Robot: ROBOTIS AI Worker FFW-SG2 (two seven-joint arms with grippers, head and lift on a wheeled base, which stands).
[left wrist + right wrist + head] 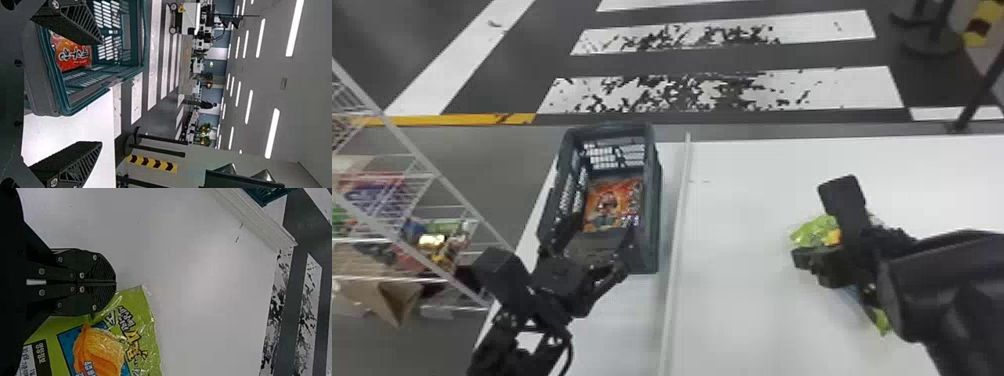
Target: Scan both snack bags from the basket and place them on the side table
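Note:
An orange snack bag (612, 202) lies inside the dark basket (654, 200). My left gripper (602, 240) is over the basket's near end with its fingers spread and nothing between them. In the left wrist view, the left gripper (101, 93) is open, and the orange bag (72, 55) shows beyond one finger, inside the basket (84, 94). My right gripper (798, 257) is over a green snack bag (814, 231) on the right part of the white table. In the right wrist view, the right gripper (116, 283) has its fingers together beside the green bag (147, 323), which partly passes beneath them.
A raised white strip (677, 215) divides the white table (742, 300) between the basket and the green bag. At the left stands a wire rack (439, 175) with packaged goods. Striped floor and barrier posts (937, 42) lie past the far edge.

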